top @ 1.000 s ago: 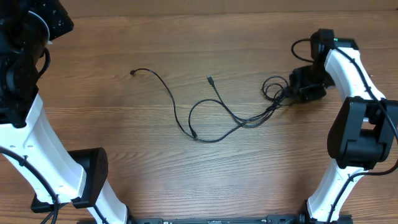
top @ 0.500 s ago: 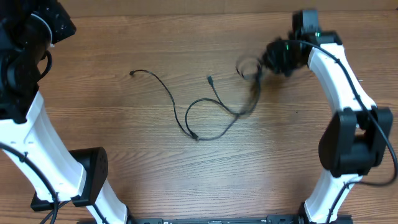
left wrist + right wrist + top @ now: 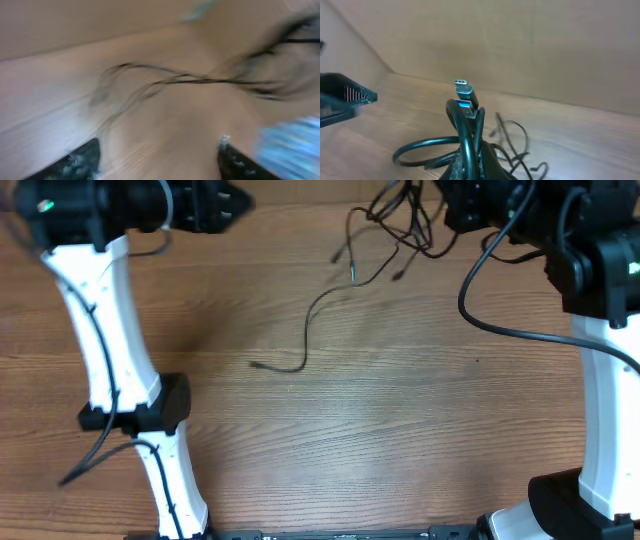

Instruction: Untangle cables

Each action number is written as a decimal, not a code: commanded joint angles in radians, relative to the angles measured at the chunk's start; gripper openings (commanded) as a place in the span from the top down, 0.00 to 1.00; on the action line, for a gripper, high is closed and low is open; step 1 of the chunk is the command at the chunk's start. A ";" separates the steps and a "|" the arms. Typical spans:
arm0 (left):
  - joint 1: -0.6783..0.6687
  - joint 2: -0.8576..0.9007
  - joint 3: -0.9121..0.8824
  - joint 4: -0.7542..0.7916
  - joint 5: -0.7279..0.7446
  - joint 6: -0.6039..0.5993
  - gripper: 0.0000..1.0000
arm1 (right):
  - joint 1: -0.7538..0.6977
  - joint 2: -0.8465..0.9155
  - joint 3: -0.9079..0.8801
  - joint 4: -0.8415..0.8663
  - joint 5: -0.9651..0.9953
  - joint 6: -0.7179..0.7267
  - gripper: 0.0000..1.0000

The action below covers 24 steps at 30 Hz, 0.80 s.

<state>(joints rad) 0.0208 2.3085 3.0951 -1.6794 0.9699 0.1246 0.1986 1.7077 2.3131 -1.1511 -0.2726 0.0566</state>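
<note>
Cables (image 3: 395,220) hang in a tangled bunch from my right gripper (image 3: 450,202), up at the 12 to 1 o'clock edge of the table (image 3: 420,430) as seen from overhead. My right jaws are clamped on that bunch. In my right wrist view the cords rise straight out from between them, and two plug tips (image 3: 464,90) stand one above the other, pointing to 12 o'clock, with slack loops spilling out low toward 8 and 4 o'clock. From the bunch one long strand (image 3: 312,315) drops away toward 7 o'clock. Its long axis runs from 1 to 7 o'clock, then it bends flat onto the wood, and its end plug (image 3: 255,365) lies near the middle of the table, pointing to 9 o'clock. Shorter loose ends dangle just below the bunch. My left gripper (image 3: 232,200) sits at the 11 o'clock edge, aimed toward 3 o'clock and well apart from the bunch. Its wrist view is badly blurred, but the two fingers (image 3: 75,162) show in the lower corners, spread apart, with thin strands running across roughly from 9 to 3 o'clock beyond them.
</note>
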 commanded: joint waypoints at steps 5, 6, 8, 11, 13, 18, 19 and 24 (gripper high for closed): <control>-0.081 0.077 0.002 0.001 0.599 0.242 0.12 | -0.009 0.036 -0.007 0.001 0.139 -0.062 0.96; -0.098 0.080 0.002 0.001 0.596 0.255 0.11 | -0.009 0.036 -0.007 0.002 0.157 -0.062 0.96; -0.140 0.080 0.002 0.001 0.574 0.298 0.11 | -0.009 0.036 -0.007 0.005 0.175 -0.062 0.96; -0.206 0.080 0.002 0.005 0.434 0.373 0.11 | -0.009 0.036 -0.007 0.008 0.174 -0.061 0.96; -0.259 0.081 0.002 0.005 0.241 0.422 0.11 | -0.009 0.036 -0.007 0.008 0.174 -0.061 0.96; -0.415 0.092 0.002 0.038 -0.217 0.449 0.13 | -0.009 0.036 -0.007 0.011 0.174 -0.061 0.96; -0.440 0.092 0.002 0.046 -0.267 0.449 0.15 | -0.009 0.036 -0.007 0.013 0.173 -0.061 0.96; -0.521 0.092 0.002 0.099 -0.432 0.449 0.20 | -0.009 0.036 -0.007 0.014 0.159 -0.061 0.96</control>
<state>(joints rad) -0.4698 2.3886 3.0947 -1.6043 0.7605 0.5373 0.1913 1.7607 2.2971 -1.1450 -0.1127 0.0002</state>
